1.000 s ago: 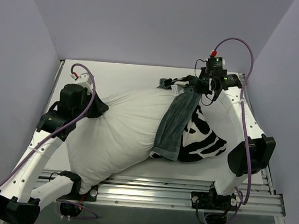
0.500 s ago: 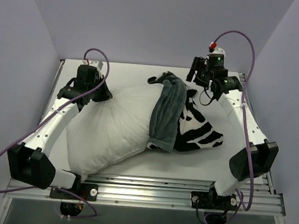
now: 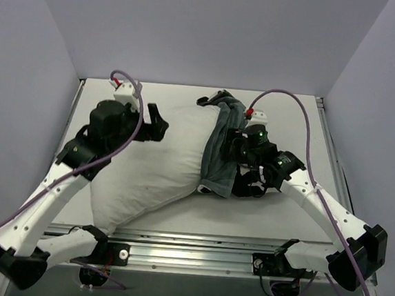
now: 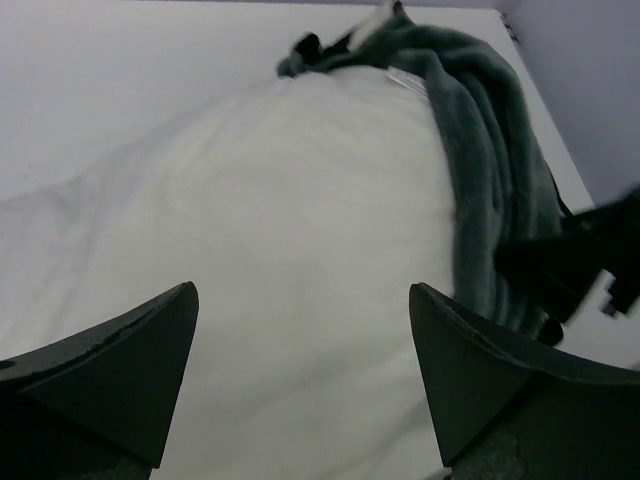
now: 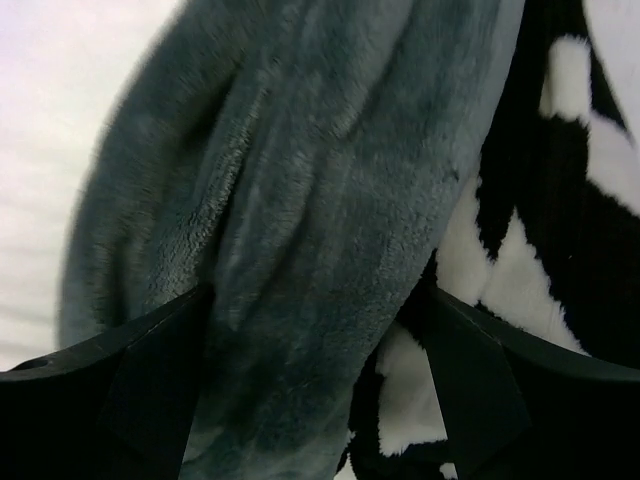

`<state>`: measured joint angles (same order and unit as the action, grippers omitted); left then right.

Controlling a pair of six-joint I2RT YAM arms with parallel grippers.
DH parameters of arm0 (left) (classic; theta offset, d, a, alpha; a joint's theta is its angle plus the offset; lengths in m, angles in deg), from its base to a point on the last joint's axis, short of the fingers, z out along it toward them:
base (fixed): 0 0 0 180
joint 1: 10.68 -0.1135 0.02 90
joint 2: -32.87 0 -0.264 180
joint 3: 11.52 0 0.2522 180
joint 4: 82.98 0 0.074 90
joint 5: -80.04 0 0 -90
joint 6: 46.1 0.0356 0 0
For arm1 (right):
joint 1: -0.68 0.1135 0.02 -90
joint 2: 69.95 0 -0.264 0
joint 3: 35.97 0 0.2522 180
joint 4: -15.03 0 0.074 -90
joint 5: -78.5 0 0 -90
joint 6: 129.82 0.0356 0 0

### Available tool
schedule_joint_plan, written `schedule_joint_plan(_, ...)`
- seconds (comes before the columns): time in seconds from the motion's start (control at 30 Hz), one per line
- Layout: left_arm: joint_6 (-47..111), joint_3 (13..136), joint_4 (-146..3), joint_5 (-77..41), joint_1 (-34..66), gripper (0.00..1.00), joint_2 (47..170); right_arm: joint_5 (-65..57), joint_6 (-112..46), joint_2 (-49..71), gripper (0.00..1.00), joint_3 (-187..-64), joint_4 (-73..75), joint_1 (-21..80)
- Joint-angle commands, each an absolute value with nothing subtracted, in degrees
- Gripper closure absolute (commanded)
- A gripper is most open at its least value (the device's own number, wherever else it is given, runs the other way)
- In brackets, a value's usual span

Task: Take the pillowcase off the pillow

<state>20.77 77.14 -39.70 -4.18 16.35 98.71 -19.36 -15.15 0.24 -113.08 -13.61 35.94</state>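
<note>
The white pillow (image 3: 154, 165) lies across the table, its right end still inside the bunched pillowcase (image 3: 222, 147). In the right wrist view the pillowcase shows a thick grey-green velvety fold (image 5: 320, 200) with its zebra-striped face (image 5: 560, 250) to the right. My right gripper (image 3: 242, 179) hangs low over this bunch and is open, its jaws (image 5: 315, 330) straddling the grey-green fold. My left gripper (image 3: 157, 120) hovers open above the pillow's far left part; in its wrist view (image 4: 300, 330) only bare white pillow (image 4: 280, 230) lies between the fingers, with the pillowcase (image 4: 490, 170) beyond.
The white table (image 3: 167, 95) is boxed in by pale walls at the back and both sides. A metal rail (image 3: 209, 249) runs along the near edge between the arm bases. The right arm's dark link (image 4: 590, 250) shows at the right of the left wrist view.
Both grippers have opened. The left let go of the pillow's left corner and the pillow settled. The right arm swung from the far right corner down over the bunched pillowcase.
</note>
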Motion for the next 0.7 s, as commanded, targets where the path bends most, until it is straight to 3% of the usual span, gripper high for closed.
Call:
schedule_joint_plan(0.0,23.3,68.6,-38.6,-4.8,23.7,0.06,91.9,-18.5,-13.5,0.5,0.23,-108.9,-7.8,36.7)
schedule_joint_plan(0.2,23.5,63.4,-33.1,5.1,40.4,0.06,90.3,-19.0,-16.3,10.8,0.23,-113.4,-1.4,36.7)
schedule_joint_plan(0.33,24.4,62.9,-32.0,18.7,50.7,0.06,94.4,-19.6,-18.4,16.8,0.23,-119.0,-0.8,36.5)
schedule_joint_plan(0.67,25.3,64.9,-33.1,40.9,54.3,0.06,106.3,-19.9,-20.1,16.6,0.16,-121.7,-3.5,36.1)
